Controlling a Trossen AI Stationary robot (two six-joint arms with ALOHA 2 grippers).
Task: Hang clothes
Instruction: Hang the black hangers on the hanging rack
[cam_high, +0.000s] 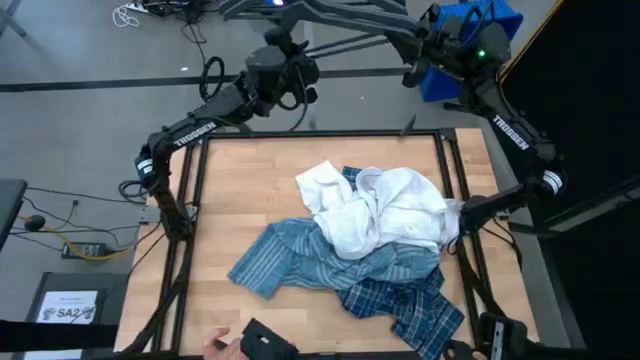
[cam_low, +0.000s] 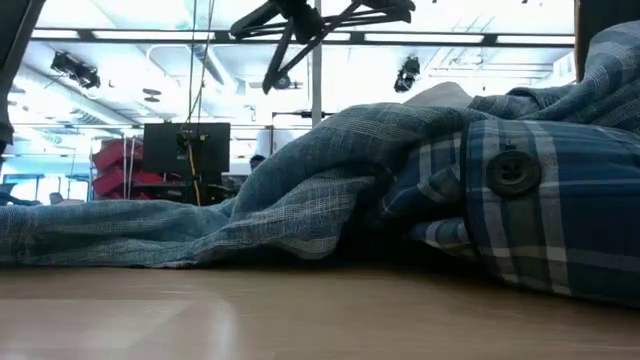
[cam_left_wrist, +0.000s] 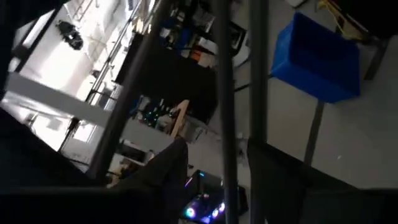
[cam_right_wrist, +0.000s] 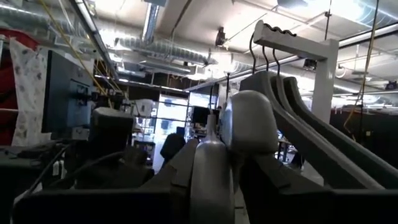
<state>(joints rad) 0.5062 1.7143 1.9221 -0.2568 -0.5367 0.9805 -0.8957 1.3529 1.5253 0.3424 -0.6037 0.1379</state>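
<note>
white shirt heaped on striped shirt (plaid shirt beneath).

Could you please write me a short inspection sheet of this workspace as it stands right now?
Surface: wooden table, bare along its left side.
Job's things: white shirt heaped on the striped shirt, with the plaid shirt nearest the front; all crumpled, none hung.
Clutter: a dark object at the front edge, unclear what.
Grippers: left gripper and right gripper both raised behind the table's far edge by the hangers; left fingers apart, right fingers on a grey hanger.
Cables: loose cables on the floor left of the table.
Surroundings: blue bin behind the table.
</note>
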